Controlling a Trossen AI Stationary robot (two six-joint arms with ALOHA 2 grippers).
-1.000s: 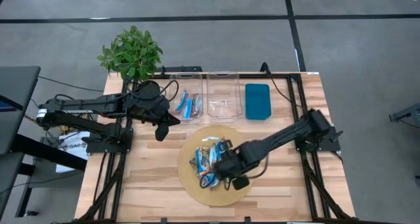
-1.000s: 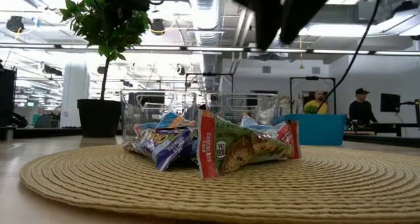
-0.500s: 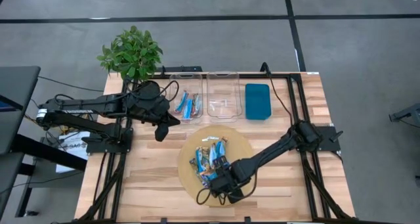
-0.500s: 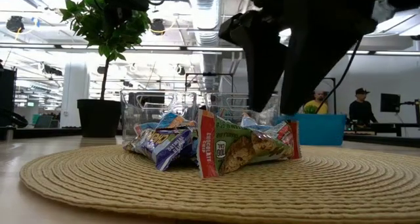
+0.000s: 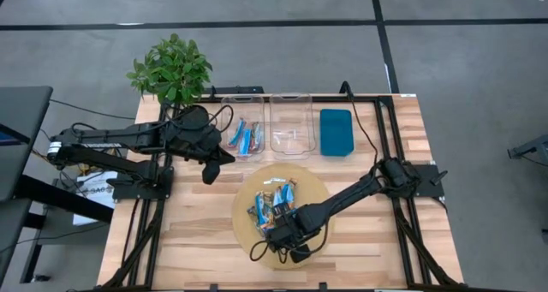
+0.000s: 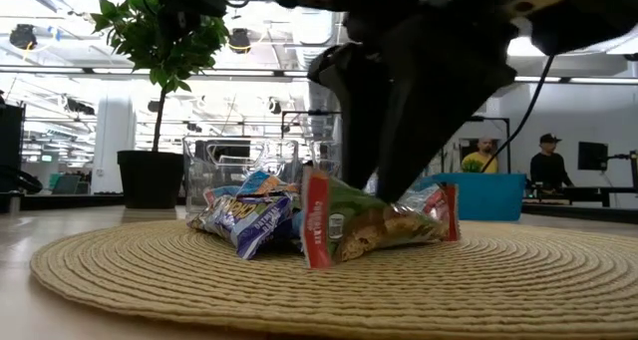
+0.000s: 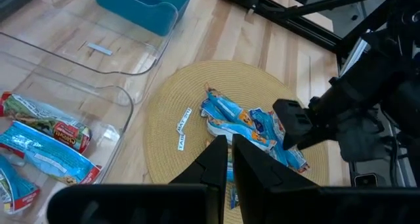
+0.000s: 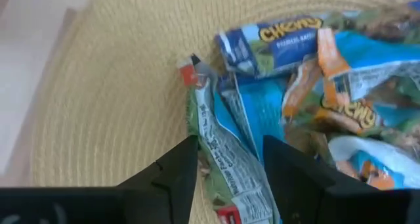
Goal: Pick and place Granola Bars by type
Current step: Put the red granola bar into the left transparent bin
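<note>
My right gripper (image 5: 276, 234) is low over the near edge of the woven mat (image 5: 312, 185), fingers (image 8: 172, 178) spread to either side of a green-and-red granola bar (image 8: 223, 161); whether they touch it I can't quite make out. The other granola bars (image 5: 272, 202) lie heaped just beyond, mid-mat. More bars (image 5: 246, 138) sit in the far left clear bin (image 5: 240, 98). My left gripper (image 5: 208, 174) hangs left of the mat, fingers pressed together.
</note>
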